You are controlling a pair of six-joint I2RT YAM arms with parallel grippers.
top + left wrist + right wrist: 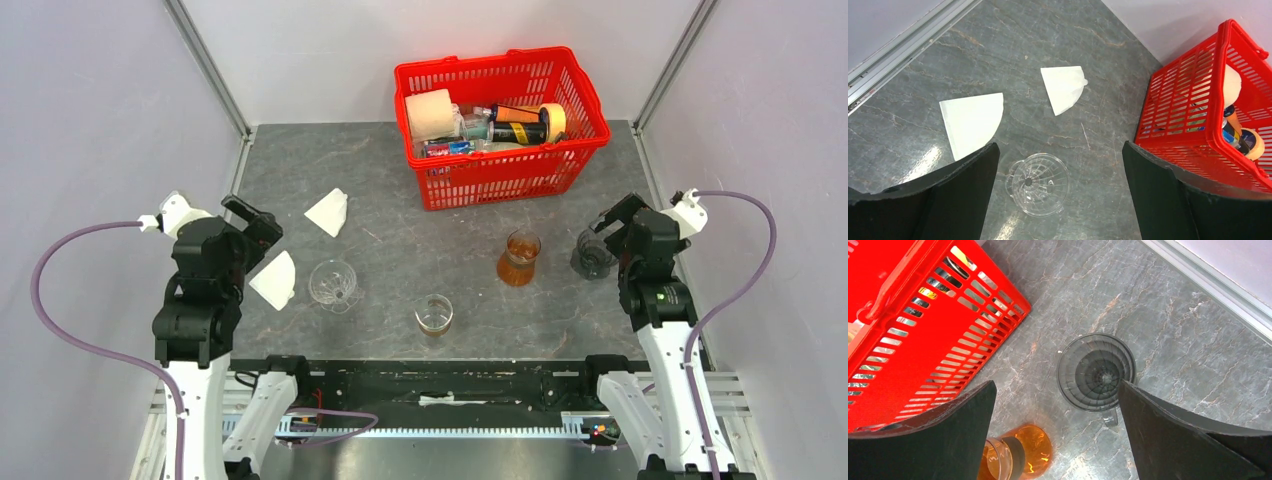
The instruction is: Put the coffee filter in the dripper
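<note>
The left gripper (1059, 150) hangs above the table (420, 250) with its two fingers spread wide and nothing between them. Right below the gap stands the dripper (1039, 184), a clear ribbed glass cone, upright, mouth up and empty. Near it, toward the left edge of the table, a coffee filter (972, 121) lies flat, a white paper fan shape that does not touch the glass. A second filter (1064, 88) lies farther back, between the dripper and the red basket (1188, 120).

The right gripper (1056, 385) is also spread and holds nothing. It hovers over a dark grey cup (1095, 371), with a glass of orange liquid (1018, 452) beside it. Both stand well apart from the dripper.

The filter is probably very light, thin and limp. Pressed flat on smooth stone, it gives the fingers little to catch and may slide ahead of them. The best hold looks to be a gentle pinch on an outer edge or corner. The far filter seems slightly lifted at one corner, which could make it easier to grip. A hard squeeze would crease the paper. The dripper is glass and could skid or tip if pushed from the side, so the filter should be lowered in point first from above.
</note>
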